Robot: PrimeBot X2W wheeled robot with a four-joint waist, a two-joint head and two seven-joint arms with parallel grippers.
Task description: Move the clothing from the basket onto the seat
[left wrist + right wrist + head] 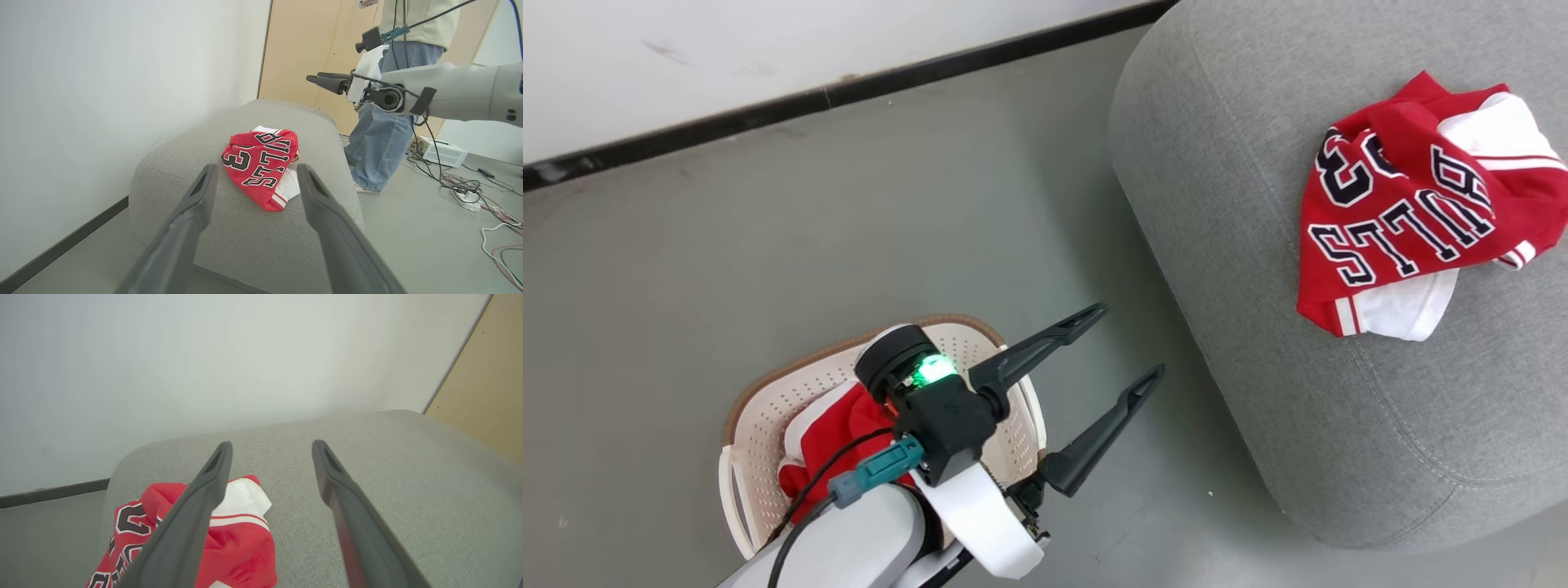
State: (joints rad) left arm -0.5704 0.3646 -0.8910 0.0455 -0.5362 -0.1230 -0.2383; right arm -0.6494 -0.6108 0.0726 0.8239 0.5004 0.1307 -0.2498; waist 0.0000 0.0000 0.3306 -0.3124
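**Fetching the shorts: one garment on the seat, one in the basket**

Head view: the red basketball jersey with black "BULLS 23" lettering (pixel 1405 212) lies crumpled on the large grey woven-fabric seat (pixel 1258 392), well in from the rounded edge facing the basket, with nothing touching it. The cream-white perforated plastic basket with a brown rim (pixel 768 392) stands on the grey floor (pixel 849 204) near that edge, apart from it, with the red white-trimmed shorts (pixel 829 441) bunched inside. Our left gripper (pixel 1131 339) hangs over the basket's seat-side rim, fingers spread wide, holding nothing.

Left wrist view: those spread fingers frame the jersey. Our right gripper (pixel 312 78) hangs high over the seat's far edge, a person in jeans (pixel 384 134) standing beyond it.

Right wrist view: the right fingers stand wide apart and empty, the jersey beneath the one at that view's left.

We judge the shorts to be the step in hand. We should raise the right arm straight up so no finger drags the jersey. Then we should bring the left gripper over the basket's middle, descend inside the rim, and pinch a thick fold clear of the wall, so the basket stays down.
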